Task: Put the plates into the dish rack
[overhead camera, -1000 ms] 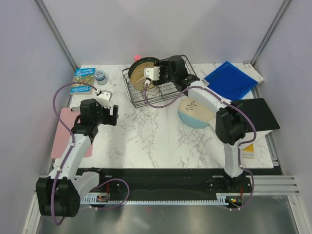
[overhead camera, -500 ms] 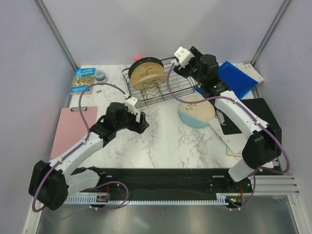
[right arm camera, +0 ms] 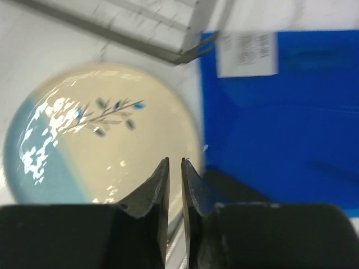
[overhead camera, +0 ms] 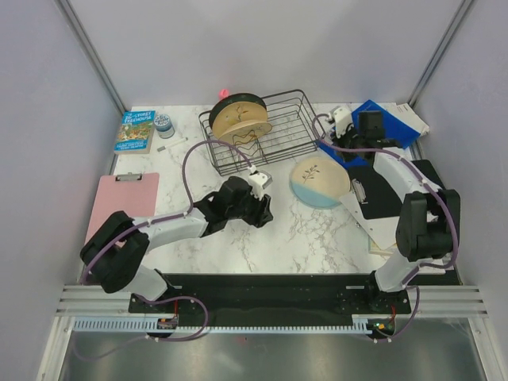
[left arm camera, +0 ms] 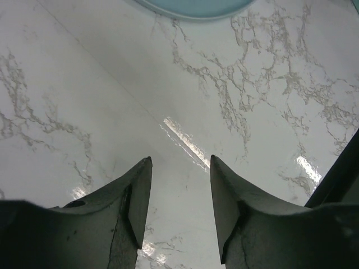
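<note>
The black wire dish rack (overhead camera: 274, 131) stands at the back centre, its corner showing in the right wrist view (right arm camera: 185, 53). Tan plates (overhead camera: 240, 119) stand on edge in its left end. A cream-and-light-blue plate (overhead camera: 317, 181) with a sprig lies to the right of the rack; it also fills the left of the right wrist view (right arm camera: 101, 140). My right gripper (overhead camera: 349, 143) hovers above that plate's back right rim, jaws (right arm camera: 174, 163) nearly touching and empty. My left gripper (overhead camera: 267, 212) is low over bare marble left of the plate, open (left arm camera: 179, 162) and empty; the plate's blue rim (left arm camera: 190, 5) lies ahead.
A blue folder (overhead camera: 381, 127) and a black pad (overhead camera: 417, 190) lie at the right, by the plate. A book (overhead camera: 133, 131), a small jar (overhead camera: 164, 123) and a pen (overhead camera: 171, 144) sit at the back left. A pink clipboard (overhead camera: 119, 210) lies at the left edge.
My right arm pulled back from the rack to the right and its jaws closed. My left arm swung from the left side to the middle, towards the plate, and its jaws narrowed.
</note>
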